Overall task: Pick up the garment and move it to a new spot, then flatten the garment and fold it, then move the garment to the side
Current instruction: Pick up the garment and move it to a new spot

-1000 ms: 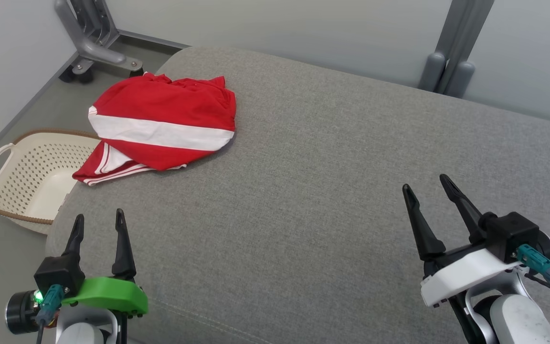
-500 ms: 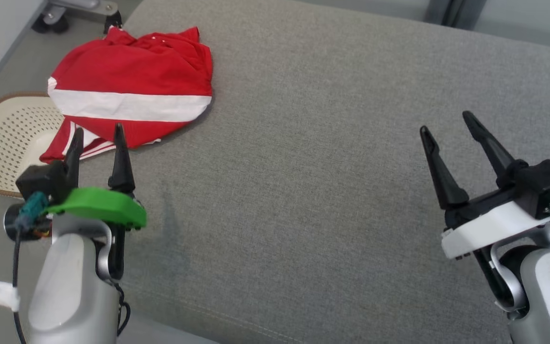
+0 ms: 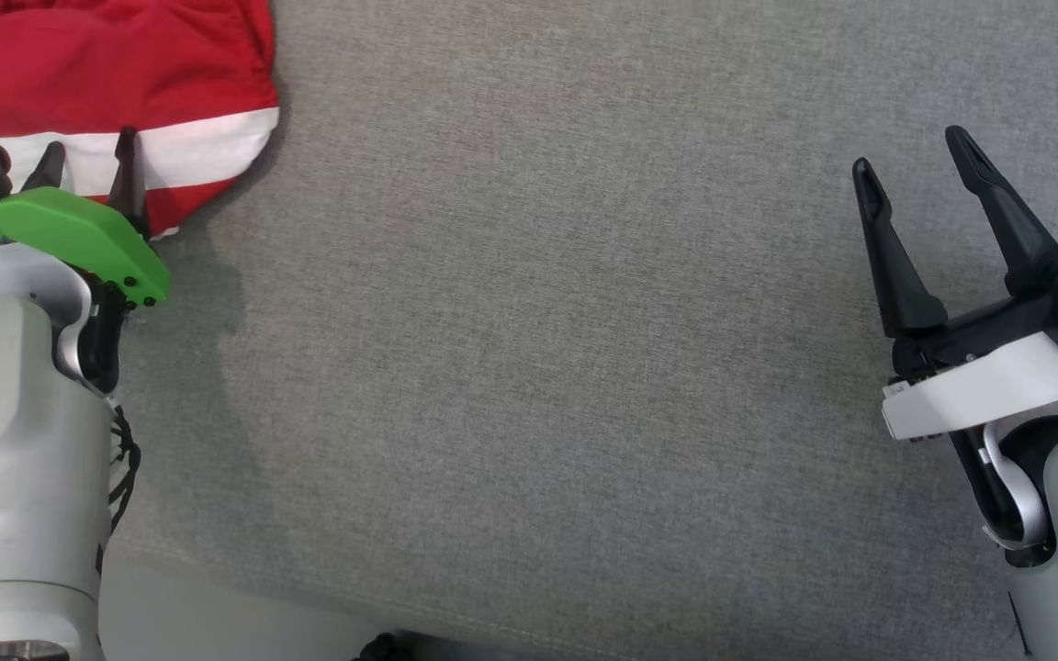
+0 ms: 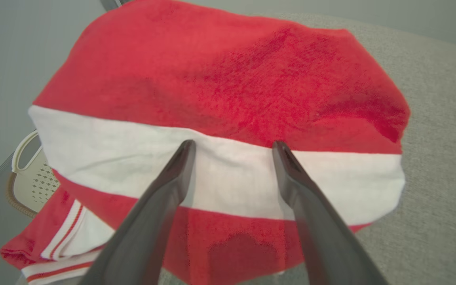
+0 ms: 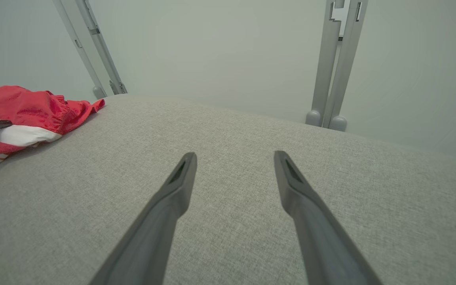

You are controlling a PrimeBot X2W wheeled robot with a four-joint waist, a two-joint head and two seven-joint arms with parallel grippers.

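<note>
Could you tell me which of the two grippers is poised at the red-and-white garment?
The left gripper, on the green mount: its open fingers frame the white band of the garment. The right gripper hangs open over the grey surface.

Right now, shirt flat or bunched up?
Bunched up. The shirt lies in a rumpled heap on the grey cushion, with a striped edge sticking out underneath.

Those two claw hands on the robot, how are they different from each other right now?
The left gripper sits on a green mount; the right gripper on a white one. The left gripper's tips are at the white stripe of the red garment; the right gripper is over bare grey cushion, well away from it. Both have two long dark fingers, spread open, holding nothing.
</note>
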